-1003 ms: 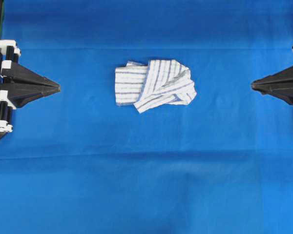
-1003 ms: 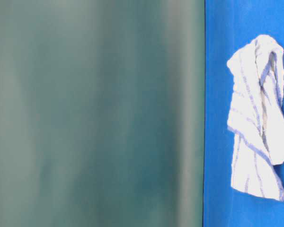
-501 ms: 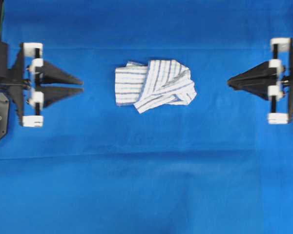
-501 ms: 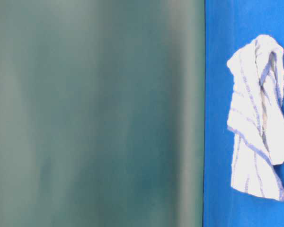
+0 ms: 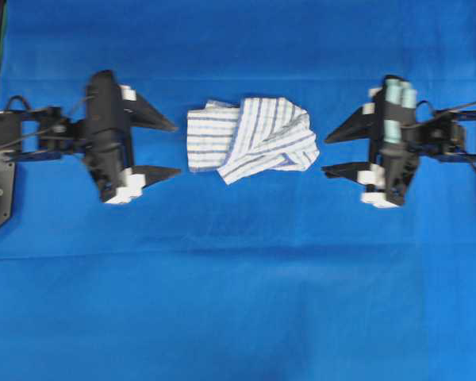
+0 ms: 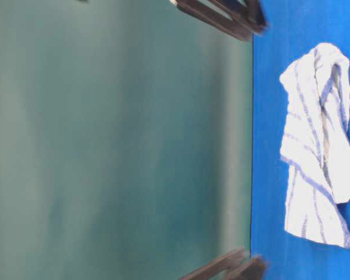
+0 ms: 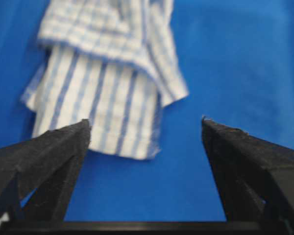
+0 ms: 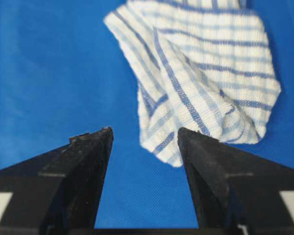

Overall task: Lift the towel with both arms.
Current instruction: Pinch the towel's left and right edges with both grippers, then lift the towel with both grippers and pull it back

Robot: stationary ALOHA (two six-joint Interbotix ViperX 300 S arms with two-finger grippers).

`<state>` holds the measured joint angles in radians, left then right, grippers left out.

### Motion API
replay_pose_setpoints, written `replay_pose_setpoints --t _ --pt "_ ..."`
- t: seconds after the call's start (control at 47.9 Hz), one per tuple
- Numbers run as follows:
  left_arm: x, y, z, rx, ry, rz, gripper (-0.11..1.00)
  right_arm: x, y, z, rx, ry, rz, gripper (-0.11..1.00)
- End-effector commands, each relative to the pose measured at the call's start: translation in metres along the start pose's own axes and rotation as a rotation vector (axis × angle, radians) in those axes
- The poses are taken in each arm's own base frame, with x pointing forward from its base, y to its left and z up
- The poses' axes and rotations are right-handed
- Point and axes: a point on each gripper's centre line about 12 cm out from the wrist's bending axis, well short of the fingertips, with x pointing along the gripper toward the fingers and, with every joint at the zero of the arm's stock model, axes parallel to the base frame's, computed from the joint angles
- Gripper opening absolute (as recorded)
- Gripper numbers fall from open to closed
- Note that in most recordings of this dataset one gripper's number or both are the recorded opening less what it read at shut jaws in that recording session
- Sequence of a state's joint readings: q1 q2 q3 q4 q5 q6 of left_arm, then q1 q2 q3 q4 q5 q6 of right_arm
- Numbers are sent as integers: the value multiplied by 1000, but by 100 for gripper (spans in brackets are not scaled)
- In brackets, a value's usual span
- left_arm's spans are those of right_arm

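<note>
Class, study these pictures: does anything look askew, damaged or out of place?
Only the towel: it lies rumpled on the blue cover, folded unevenly over itself. Nothing looks damaged or spilled.

The overhead view looks straight down; the table-level view is turned sideways; both wrist views look closely forward. All share the towel (image 5: 250, 138).
</note>
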<state>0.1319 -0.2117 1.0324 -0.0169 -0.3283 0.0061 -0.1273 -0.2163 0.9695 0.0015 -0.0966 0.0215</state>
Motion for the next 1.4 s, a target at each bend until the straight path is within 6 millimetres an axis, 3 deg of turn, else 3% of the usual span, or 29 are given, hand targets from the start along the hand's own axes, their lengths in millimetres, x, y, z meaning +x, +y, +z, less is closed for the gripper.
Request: replay_pose_setpoints --t 0.0,0.313,0.627,0.731,0.877,0.961,1.149,1.378 --pt "15 3 2 -4 11 9 89 14 -4 8 12 4 -11 61" --pt "57 10 -29 -13 120 27 89 57 -13 -8 22 108 -31 61" --pt "62 13 -38 -15 149 34 83 63 -16 -13 20 121 -35 59" --pt "61 13 -38 -16 156 35 62 62 -16 -13 18 122 -36 47" --pt "61 14 -38 -17 161 36 18 62 -16 -13 18 127 -36 5" --pt "59 14 -35 -17 153 36 4 61 -16 -11 23 125 -37 3" --pt "44 13 -9 -20 104 35 5 43 -16 9 25 93 -37 3" --pt "5 12 45 -32 21 32 5 -6 -14 56 19 -8 -35 3"
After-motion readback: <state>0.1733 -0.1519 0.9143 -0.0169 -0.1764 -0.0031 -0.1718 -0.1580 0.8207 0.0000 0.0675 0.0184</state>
